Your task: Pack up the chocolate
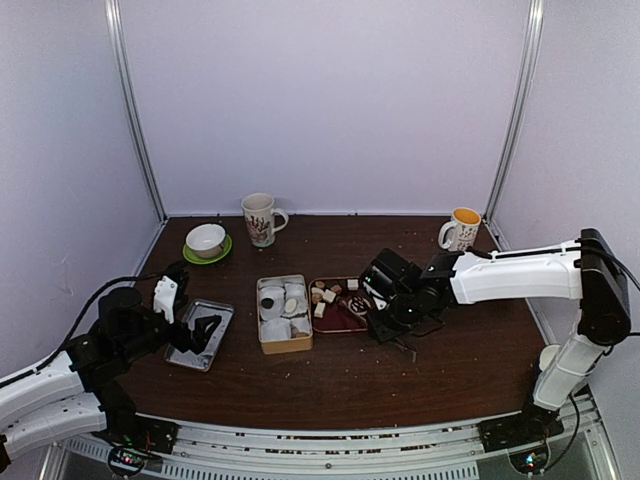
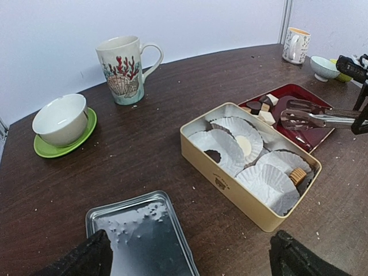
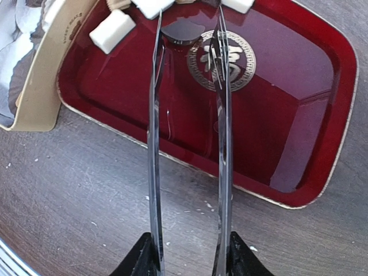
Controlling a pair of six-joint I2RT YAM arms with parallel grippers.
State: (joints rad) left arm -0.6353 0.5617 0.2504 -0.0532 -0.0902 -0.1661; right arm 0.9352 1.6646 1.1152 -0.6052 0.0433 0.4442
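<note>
1. The left end effector point(image 2: 192, 260) hangs nearest, above a silver lid point(image 2: 144, 236); its fingers are spread wide and hold nothing.
2. The right end effector point(image 3: 190, 259) is clamped on the handle end of metal tongs point(image 3: 154, 144), which reach out over the red tray; the blades stand apart.
3. Next comes a cream tin point(image 2: 230, 184) lined with paper cups point(image 2: 230, 123); a few cups already hold chocolate point(image 2: 297, 174), the rest look vacant.
4. Just beside the tin lies the red tray point(image 3: 276, 115); the remaining pieces crowd its far end, among them a white cube point(image 3: 112, 29).
5. A dark piece point(image 3: 181, 30) sits between the two blades, nearer one of them; whether either blade touches it I cannot tell.
6. Risks: the tray looks glossy, so a weak or lopsided squeeze may send the piece skating away; a hard squeeze may twist the tongs in the clamp; a loose pinch may drop the piece on the counter before the tin; low blade tips may clip the tin's wall or crumple the light cups.
7. Farthest back stand a mug point(image 2: 122, 69) and a bowl point(image 2: 59, 118) on a green saucer point(image 2: 46, 150), well apart from the work.
</note>
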